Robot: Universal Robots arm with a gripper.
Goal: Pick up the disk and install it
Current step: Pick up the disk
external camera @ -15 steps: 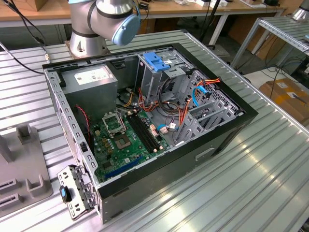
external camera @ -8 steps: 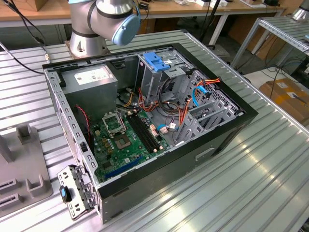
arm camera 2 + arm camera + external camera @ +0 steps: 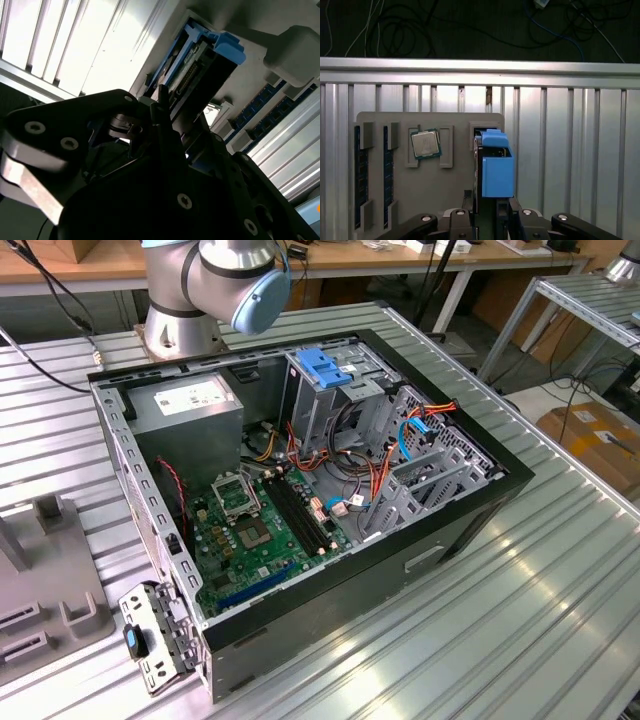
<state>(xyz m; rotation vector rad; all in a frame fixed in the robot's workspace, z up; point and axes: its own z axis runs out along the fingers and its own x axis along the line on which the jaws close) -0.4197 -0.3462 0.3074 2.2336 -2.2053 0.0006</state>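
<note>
- The disk (image 3: 497, 167) was pictured clamped edge-on between the gripper's (image 3: 492, 209) fingers, at its grey holder (image 3: 420, 195).
- Installation in the open computer case (image 3: 480, 502) was judged not yet done.

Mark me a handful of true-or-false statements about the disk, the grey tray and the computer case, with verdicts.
1. The disk, in its blue carrier, stands on edge at the grey tray, with the gripper right at it. True.
2. A processor chip lies flat in a recess of the tray. True.
3. The computer case is closed on its upward side. False: that side is open, and the motherboard shows inside.
4. The disk already sits inside the case. False: in the first wrist view it is at the grey tray, which rests on the ribbed metal table.
</note>
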